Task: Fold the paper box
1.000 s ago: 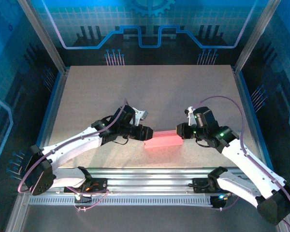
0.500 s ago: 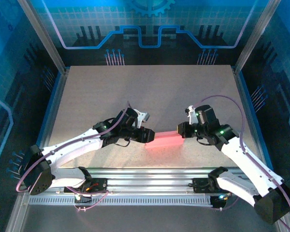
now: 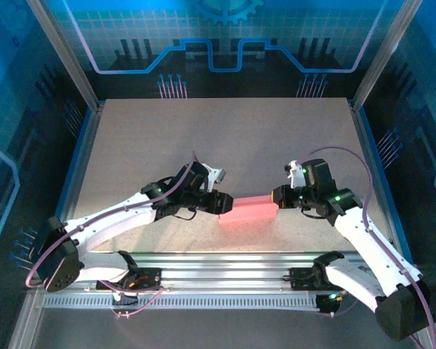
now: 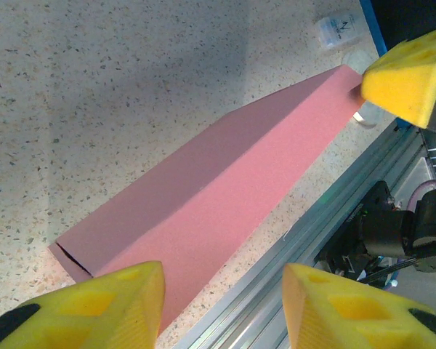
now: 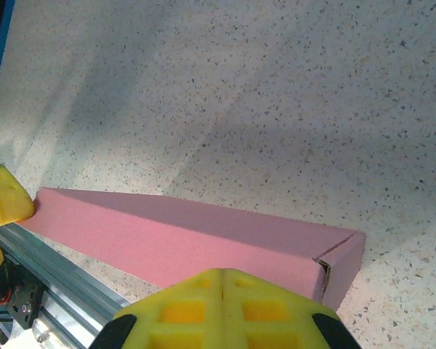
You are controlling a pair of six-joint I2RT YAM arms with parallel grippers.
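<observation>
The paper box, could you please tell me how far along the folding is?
Done: the paper box is formed into a slim pink body lying on the table. In hand: the shut right claw meets one end; the open left claw sits at the other. Remaining: both ends show gaps, so flaps likely need tucking.

The speckled beige tabletop [image 3: 203,138] stretches toward twelve o'clock, where it meets a blue-lit backdrop [image 3: 218,43] printed with circuit lines. A ribbed aluminium rail [image 3: 225,265] runs along its six o'clock edge. In the left wrist view, a small clear plastic piece [image 4: 336,30] marked N sits at one o'clock.
</observation>
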